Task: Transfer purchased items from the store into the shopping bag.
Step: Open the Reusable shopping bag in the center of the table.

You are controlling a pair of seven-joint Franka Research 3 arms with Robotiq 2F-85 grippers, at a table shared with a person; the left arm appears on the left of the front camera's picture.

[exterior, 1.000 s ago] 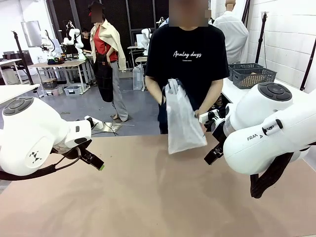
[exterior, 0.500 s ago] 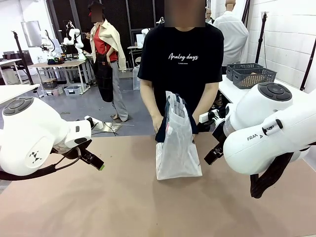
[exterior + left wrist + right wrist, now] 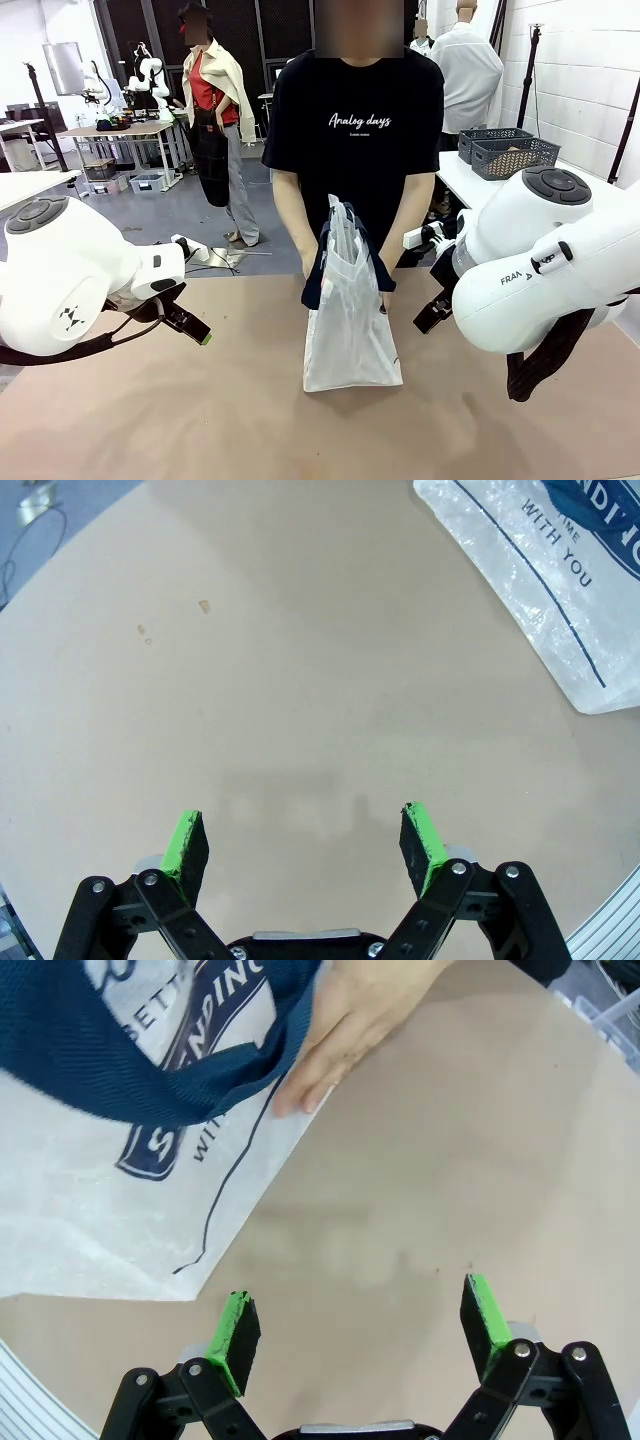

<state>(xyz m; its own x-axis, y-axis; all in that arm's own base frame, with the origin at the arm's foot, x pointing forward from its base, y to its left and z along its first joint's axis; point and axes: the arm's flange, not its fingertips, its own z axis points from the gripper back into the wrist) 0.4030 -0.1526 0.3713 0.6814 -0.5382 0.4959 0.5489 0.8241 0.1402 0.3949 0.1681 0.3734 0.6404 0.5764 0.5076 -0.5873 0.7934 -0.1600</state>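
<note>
- Shopping bag (image 3: 350, 330) stood upright on the table (image 3: 200, 420), middle of its far edge, a person's hand (image 3: 345, 1035) touching it.
- I saw left gripper (image 3: 303, 825) and right gripper (image 3: 360, 1305) both spread wide, gripping nothing.

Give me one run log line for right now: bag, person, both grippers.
shopping bag: on table, top held by person's hand | left gripper: open, empty | right gripper: open, empty, near bag

Right end effector (image 3: 361, 1325), jaws wide apart, over the tan table (image 3: 470, 1150); a person's hand (image 3: 345, 1020) touches the shopping bag (image 3: 90, 1220) beside its navy strap (image 3: 120, 1070).
</note>
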